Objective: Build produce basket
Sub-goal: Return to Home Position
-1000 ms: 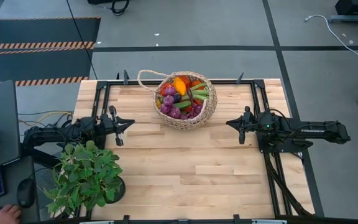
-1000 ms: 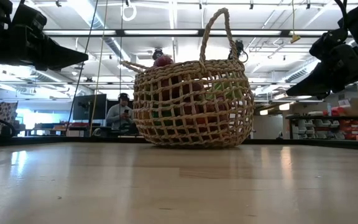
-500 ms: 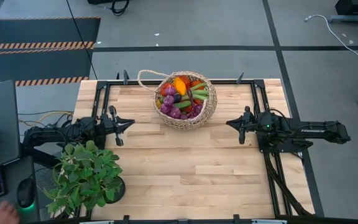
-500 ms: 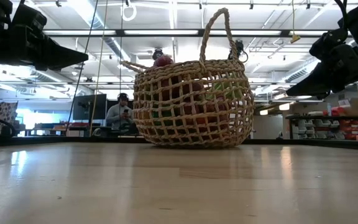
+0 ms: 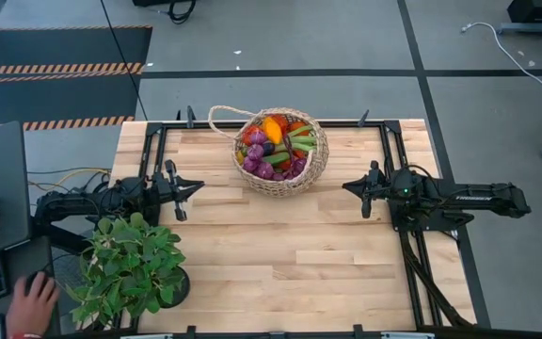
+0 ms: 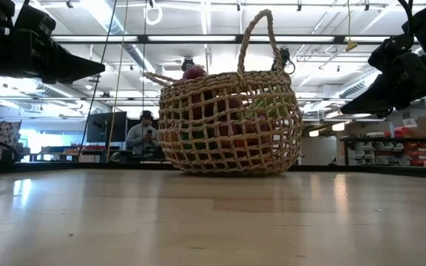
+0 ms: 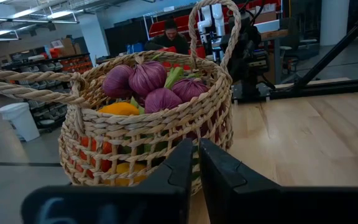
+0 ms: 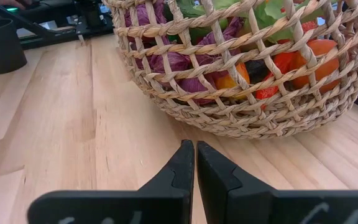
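The basket [image 5: 280,186] sits at 12 o'clock on the table [image 5: 299,254], close to the far edge. It is full of produce [image 5: 273,143]. There are purple round ones, an orange one and green bits, piled up to the rim.

The left gripper [image 5: 196,185] is at 9 o'clock on the table and points at the basket. Its fingers [image 7: 179,163] are together and hold nothing. The right gripper [image 5: 349,187] is at 3 o'clock and points at the basket too. Its fingers [image 8: 182,163] are also together and hold nothing. Both are well away from the basket. The job looks just about done.

I think the basket is heavy now, with so much inside. The straw is soft and has lots of holes, so the sides may bend if they get squeezed. One thin handle [image 6: 257,37] stands up and the other lies flat off the rim. A handle is easy to pinch, but it may stretch, and the basket may swing and tip. Pushing low on the side wall looks safer. The round ones on top could roll out if it tilts.

A plant [image 5: 130,268] stands at 8 o'clock on the table, and a person's hand [image 5: 31,301] is off the table beyond it
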